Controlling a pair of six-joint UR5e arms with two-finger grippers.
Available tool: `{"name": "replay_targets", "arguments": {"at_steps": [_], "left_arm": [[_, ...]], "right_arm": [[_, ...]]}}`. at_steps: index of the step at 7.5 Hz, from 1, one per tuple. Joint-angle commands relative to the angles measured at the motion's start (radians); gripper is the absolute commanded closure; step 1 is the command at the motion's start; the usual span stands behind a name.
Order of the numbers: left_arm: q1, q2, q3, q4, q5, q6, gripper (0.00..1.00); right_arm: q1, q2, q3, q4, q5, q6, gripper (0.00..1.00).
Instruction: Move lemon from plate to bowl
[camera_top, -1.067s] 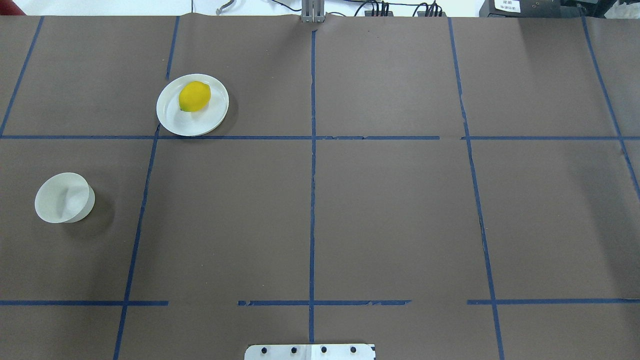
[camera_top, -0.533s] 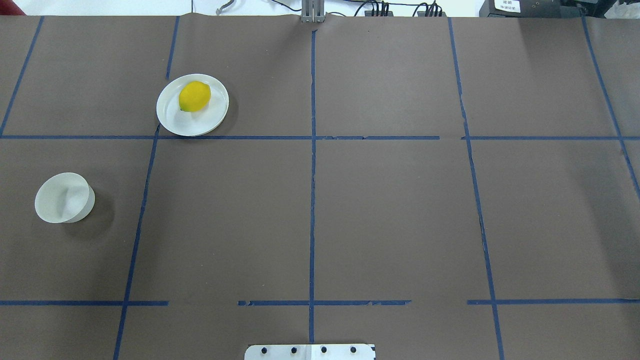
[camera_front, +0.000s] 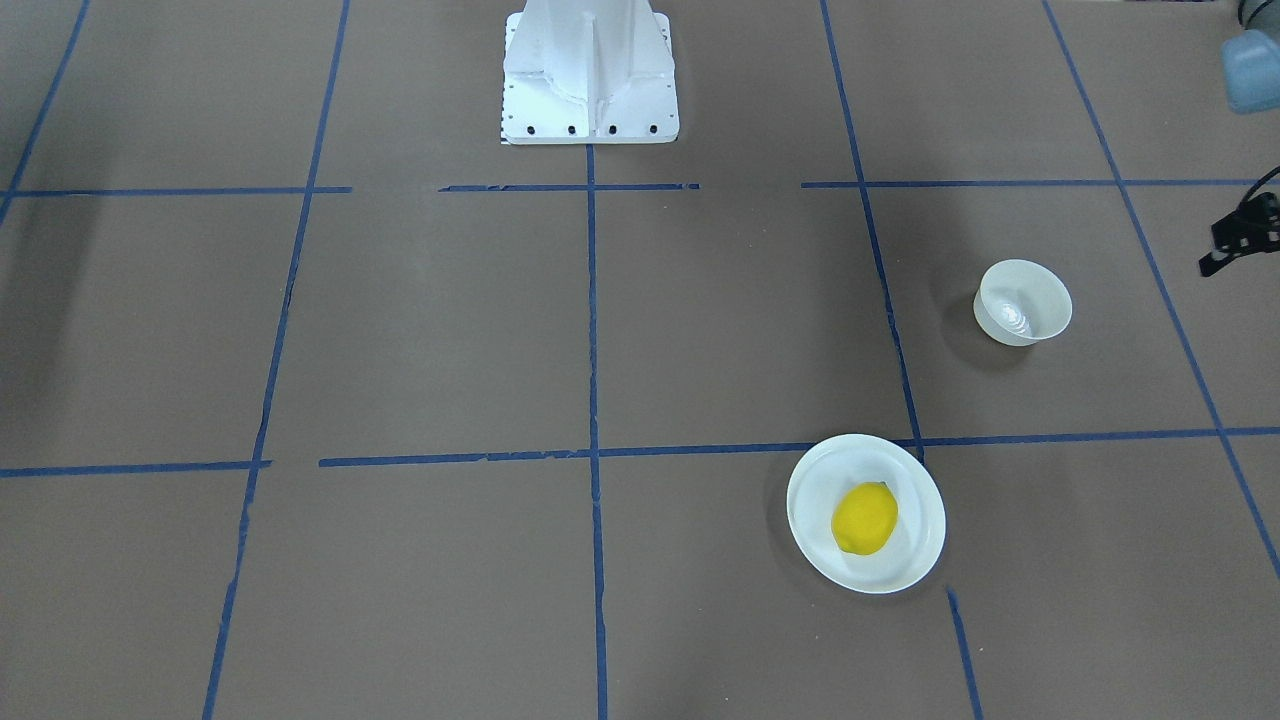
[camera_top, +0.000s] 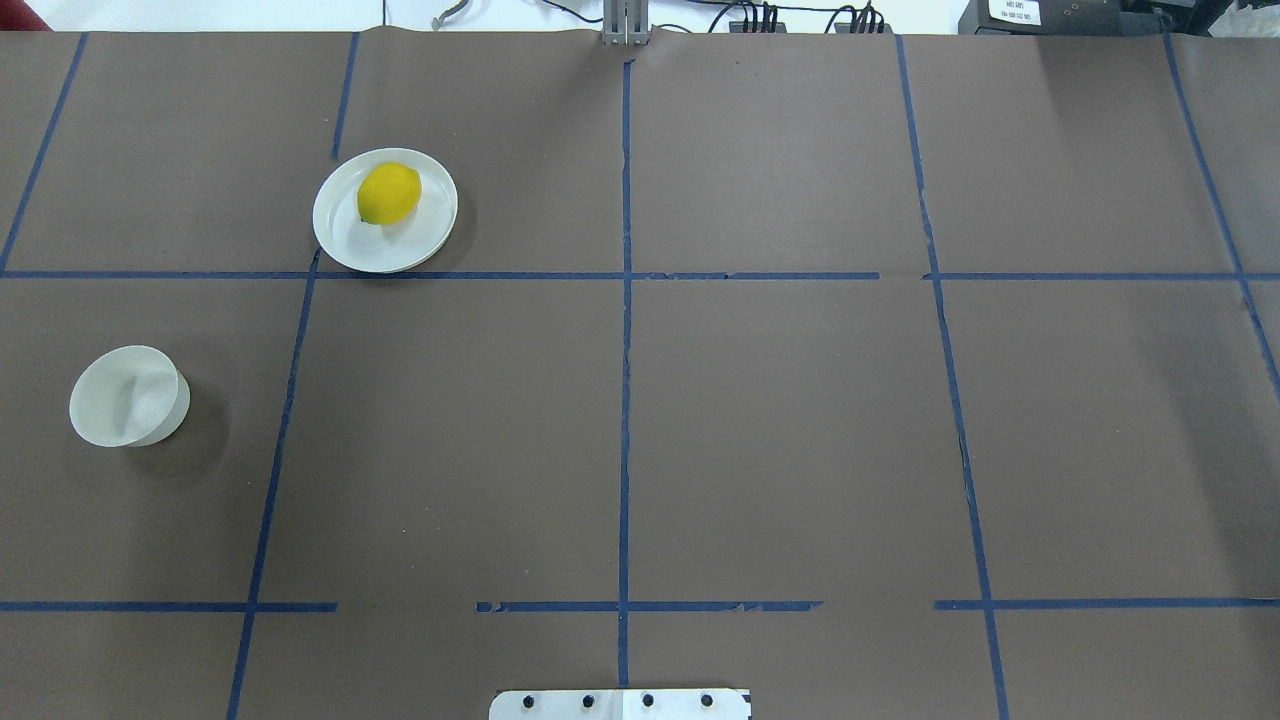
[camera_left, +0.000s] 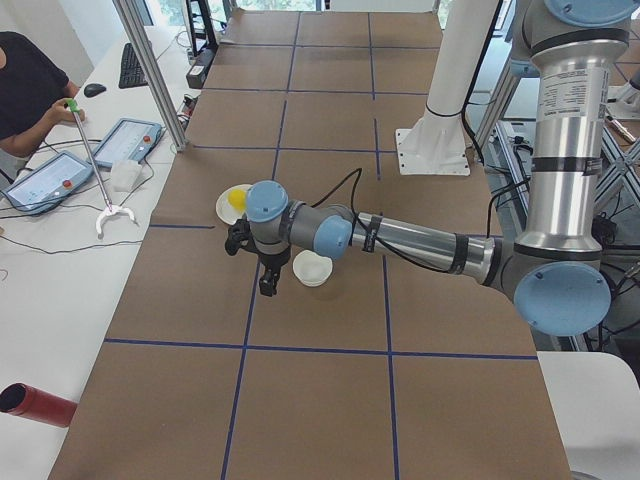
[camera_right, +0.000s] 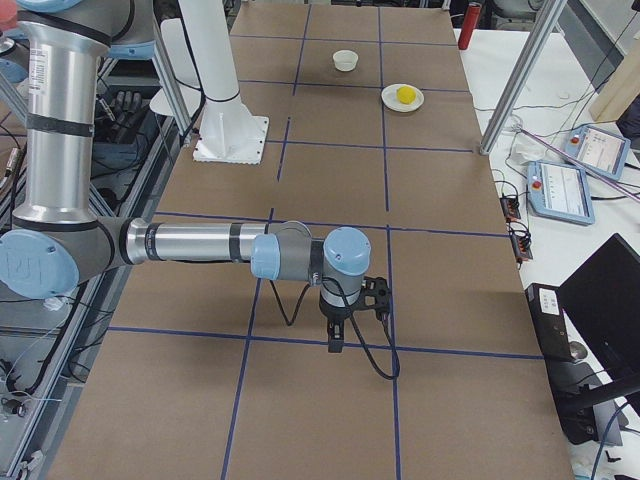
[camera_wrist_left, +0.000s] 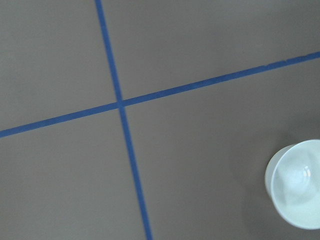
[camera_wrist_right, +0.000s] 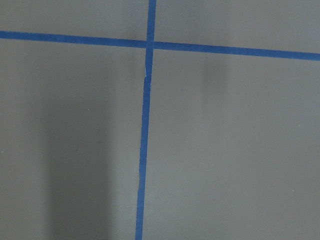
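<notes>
The yellow lemon (camera_top: 389, 193) lies on the flat white plate (camera_top: 380, 248) at the table's far left. They also show in the front-facing view as lemon (camera_front: 865, 518) and plate (camera_front: 912, 545). The small deep white bowl (camera_top: 128, 395) stands empty nearer the robot, at the left edge; it also shows in the front-facing view (camera_front: 1022, 302) and in the left wrist view (camera_wrist_left: 297, 182). My left gripper (camera_left: 266, 286) hangs above the table beside the bowl, on its outer side; I cannot tell if it is open. My right gripper (camera_right: 335, 340) hovers far from these things; its state cannot be told.
Brown paper with blue tape lines (camera_top: 625, 400) covers the table. The robot's white base (camera_front: 588, 75) stands at the near middle edge. A person and tablets (camera_left: 120, 140) are at a side table beyond the far edge.
</notes>
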Motion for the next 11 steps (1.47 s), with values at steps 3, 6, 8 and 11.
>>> {"name": "replay_targets", "arguments": {"at_steps": [3,6,8,11], "left_arm": [[0.293,-0.416,0.175,-0.068,0.187,-0.081,0.11],[0.345,-0.497,0.385,-0.286,0.229,-0.009,0.07],[0.35,-0.558,0.473,-0.287,0.233,-0.008,0.0],[0.36,-0.719,0.707,-0.335,0.236,-0.042,0.0]], "right_arm": [[0.0,0.0,0.0,0.0,0.0,0.0,0.0],[0.0,0.0,0.0,0.0,0.0,0.0,0.0],[0.0,0.0,0.0,0.0,0.0,0.0,0.0],[0.0,0.0,0.0,0.0,0.0,0.0,0.0]]}}
